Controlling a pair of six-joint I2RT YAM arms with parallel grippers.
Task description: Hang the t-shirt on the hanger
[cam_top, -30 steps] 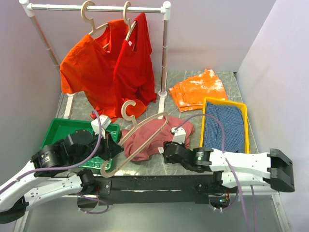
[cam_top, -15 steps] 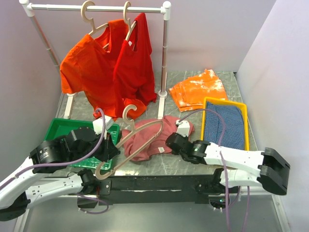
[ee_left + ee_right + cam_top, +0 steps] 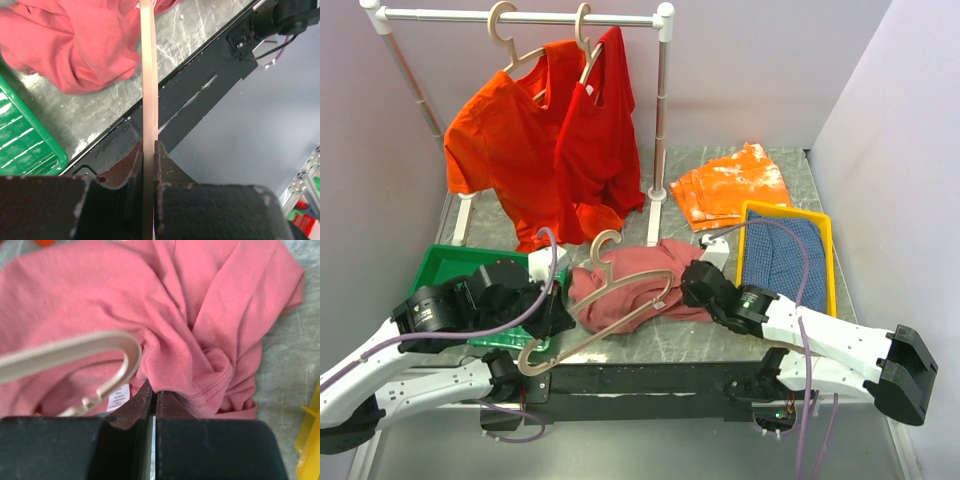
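The dusty rose t-shirt (image 3: 635, 290) lies crumpled on the table near the front edge. The beige hanger (image 3: 610, 325) slants across it, hook (image 3: 603, 245) pointing to the back. My left gripper (image 3: 558, 318) is shut on the hanger's left shoulder; in the left wrist view it runs straight out from between the closed jaws of the left gripper (image 3: 149, 145). My right gripper (image 3: 682, 285) sits at the shirt's right side. In the right wrist view that gripper (image 3: 152, 392) is shut on a fold of the t-shirt (image 3: 200, 315), beside the white label (image 3: 119, 396) and the hanger's rounded end (image 3: 100, 342).
A white rail (image 3: 520, 17) at the back carries an orange shirt (image 3: 505, 150) and a red shirt (image 3: 600, 130) on hangers. A green tray (image 3: 445, 265) lies under the left arm. Folded orange cloth (image 3: 730, 185) and a yellow tray (image 3: 825, 235) holding blue cloth (image 3: 780, 260) are on the right.
My right gripper has moved back and right onto the shirt and closed on a fold. The left arm has carried the hanger a little toward the front.
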